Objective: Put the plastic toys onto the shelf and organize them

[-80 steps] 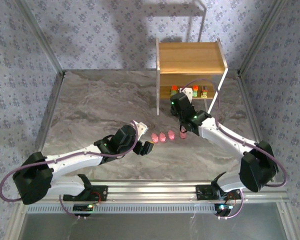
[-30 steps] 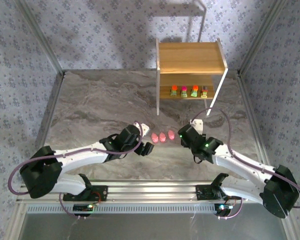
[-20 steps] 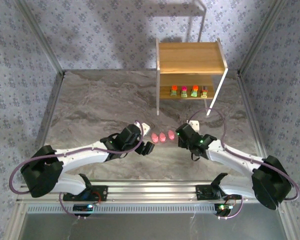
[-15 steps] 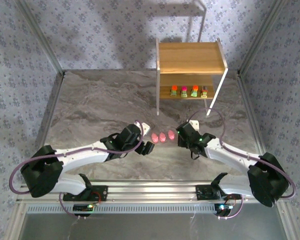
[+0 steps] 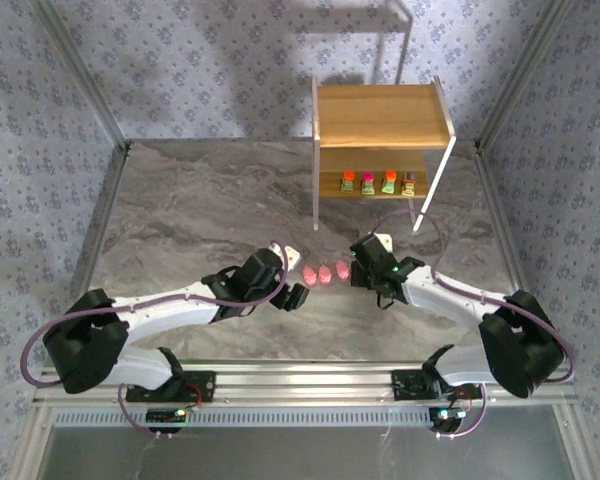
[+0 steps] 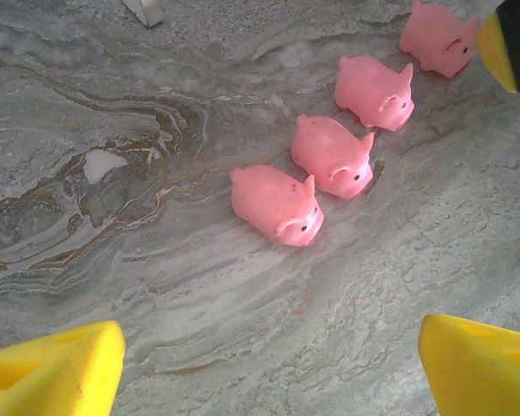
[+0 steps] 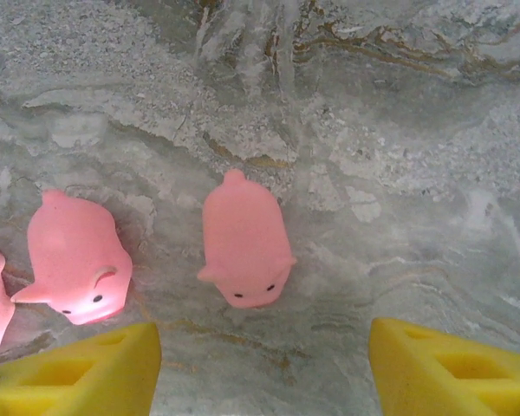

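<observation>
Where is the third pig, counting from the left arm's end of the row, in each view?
Top external: third pig, the last pink one before the right gripper.
Left wrist: upper right, third out from the camera.
Right wrist: left side, beside the centred pig.
Shared landmark: the right gripper at the row's end; its yellow fingers edge both wrist views.

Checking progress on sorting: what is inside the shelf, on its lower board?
Four blocky toys stand in a row at the front of the lower board of the shelf. The top board covers the rear of that tier, so anything further back is hidden.
</observation>
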Controlling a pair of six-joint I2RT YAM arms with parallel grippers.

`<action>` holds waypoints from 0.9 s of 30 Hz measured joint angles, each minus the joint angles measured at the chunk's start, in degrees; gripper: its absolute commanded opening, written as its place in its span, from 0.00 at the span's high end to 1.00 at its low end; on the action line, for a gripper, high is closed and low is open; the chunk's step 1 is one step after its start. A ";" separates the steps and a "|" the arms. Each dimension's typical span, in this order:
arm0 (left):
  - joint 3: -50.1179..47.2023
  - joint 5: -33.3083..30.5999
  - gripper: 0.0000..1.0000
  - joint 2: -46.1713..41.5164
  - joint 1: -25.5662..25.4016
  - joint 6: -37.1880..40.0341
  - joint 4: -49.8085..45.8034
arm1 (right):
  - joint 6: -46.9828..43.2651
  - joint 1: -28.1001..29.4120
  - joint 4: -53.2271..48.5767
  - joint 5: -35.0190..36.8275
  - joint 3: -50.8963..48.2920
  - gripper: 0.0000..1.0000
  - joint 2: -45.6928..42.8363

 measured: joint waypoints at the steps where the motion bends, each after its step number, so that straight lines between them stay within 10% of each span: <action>1: 0.00 -0.02 0.12 0.00 0.00 -0.02 0.00 | -0.24 -0.20 0.20 -0.22 0.33 0.35 0.61; 27: 0.66 -0.39 0.12 0.04 0.00 0.00 -0.04 | -1.75 -2.10 2.32 -2.01 2.75 0.47 6.14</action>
